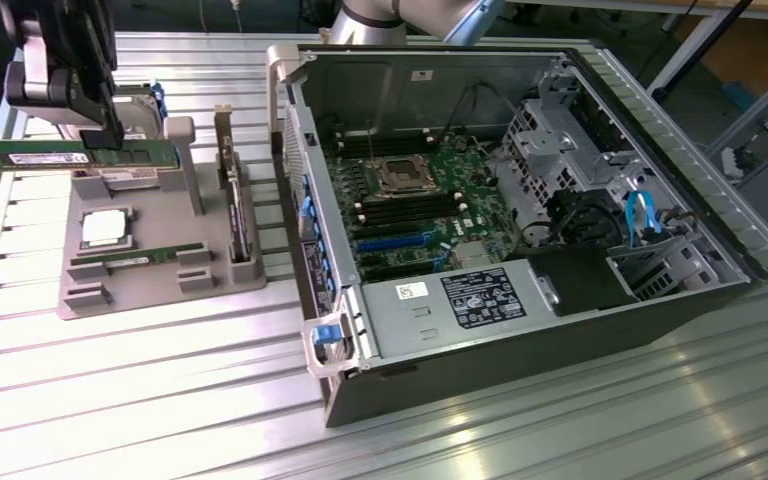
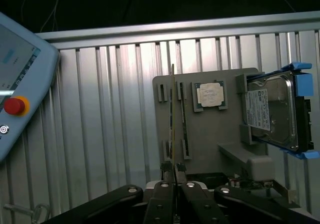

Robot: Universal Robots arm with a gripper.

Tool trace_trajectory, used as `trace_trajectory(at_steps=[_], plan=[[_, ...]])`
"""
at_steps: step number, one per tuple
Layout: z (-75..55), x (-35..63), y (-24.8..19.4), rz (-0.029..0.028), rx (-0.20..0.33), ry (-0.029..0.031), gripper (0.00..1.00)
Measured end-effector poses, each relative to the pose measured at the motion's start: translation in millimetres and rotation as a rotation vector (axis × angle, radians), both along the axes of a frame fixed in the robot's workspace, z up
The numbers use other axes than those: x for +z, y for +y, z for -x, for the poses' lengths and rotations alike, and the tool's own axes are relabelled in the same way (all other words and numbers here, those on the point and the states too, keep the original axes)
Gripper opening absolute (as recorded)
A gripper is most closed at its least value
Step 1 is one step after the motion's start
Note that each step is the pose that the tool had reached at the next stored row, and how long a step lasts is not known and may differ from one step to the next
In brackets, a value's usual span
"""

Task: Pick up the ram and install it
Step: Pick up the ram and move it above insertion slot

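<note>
I have the gripper [image 1: 101, 140] pinched nearly shut on the ram [image 1: 31, 157]. It grips the top edge so the stick hangs level above the tray [image 1: 144, 295], clear of its holders and well apart from the case [image 1: 518, 340].

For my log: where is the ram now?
On the exterior view's left, the gripper holds the ram above the grey parts tray, beside the open computer case.

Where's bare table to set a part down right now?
Bare slats at the exterior view's lower left, below the grey fixture, beside the PC case. Crowded: fixture pockets, case interior, the gap between them.
</note>
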State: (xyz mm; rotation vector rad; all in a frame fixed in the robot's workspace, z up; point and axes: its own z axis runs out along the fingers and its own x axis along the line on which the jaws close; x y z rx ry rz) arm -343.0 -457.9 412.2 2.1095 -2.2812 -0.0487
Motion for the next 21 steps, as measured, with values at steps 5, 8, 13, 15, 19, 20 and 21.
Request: trace_trajectory(at_steps=[5, 8, 13, 15, 19, 20, 21], plan=[[-1.7, 0.3, 0.0, 0.0003, 0.0, 0.0004, 0.12], [-7.1, 0.1, 0.0, 0.0002, 0.0, 0.0002, 0.12], [-19.5, 0.1, 0.0, 0.0002, 0.0, 0.0004, 0.12], [-21.8, 0.1, 0.0, 0.0002, 0.0, 0.0005, 0.12], [-32.9, 0.1, 0.0, 0.0002, 0.0, 0.0013, 0.12], [-36.2, 0.0, 0.0, 0.0001, 0.0, 0.0018, 0.12], [-40.0, 0.1, 0.0, 0.0002, 0.0, 0.0028, 0.12]])
